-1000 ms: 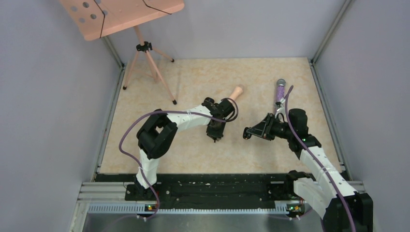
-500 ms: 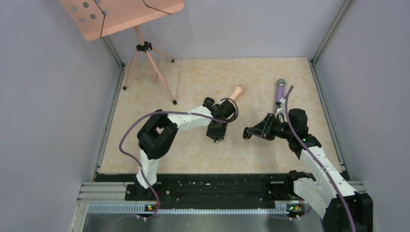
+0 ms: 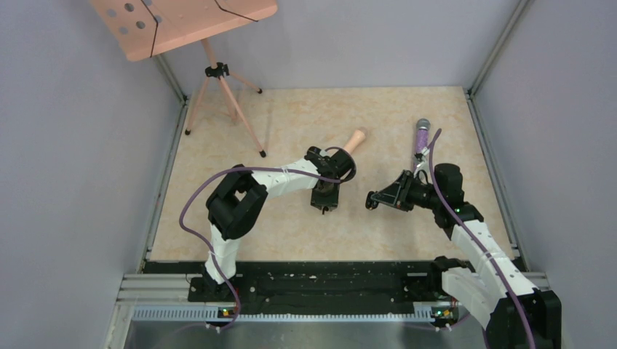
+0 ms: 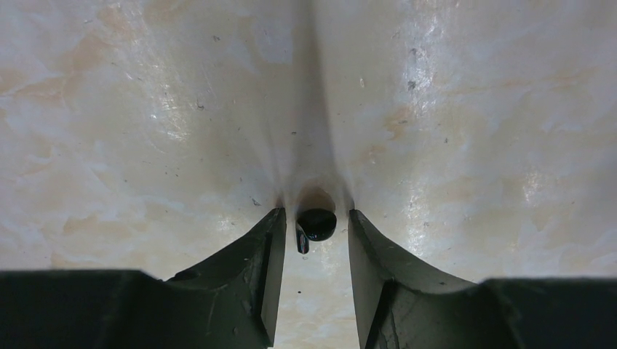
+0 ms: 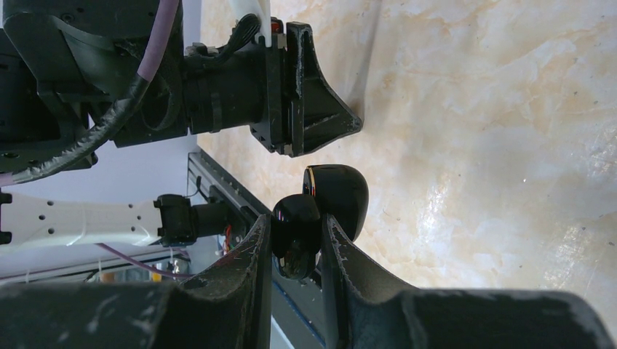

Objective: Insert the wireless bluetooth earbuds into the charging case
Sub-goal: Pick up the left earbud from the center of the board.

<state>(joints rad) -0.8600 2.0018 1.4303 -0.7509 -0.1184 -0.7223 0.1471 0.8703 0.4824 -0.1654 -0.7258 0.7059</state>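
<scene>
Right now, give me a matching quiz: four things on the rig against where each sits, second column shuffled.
1. earbud
2. charging case
3. peach handle
4. purple stick

A. clamped in the right claw
B. lying just beyond the left arm
C. on the table, between the fingers of the open left claw
D. lying just beyond the right arm

Pairs: 1-C, 2-A, 3-B, 4-D
</scene>
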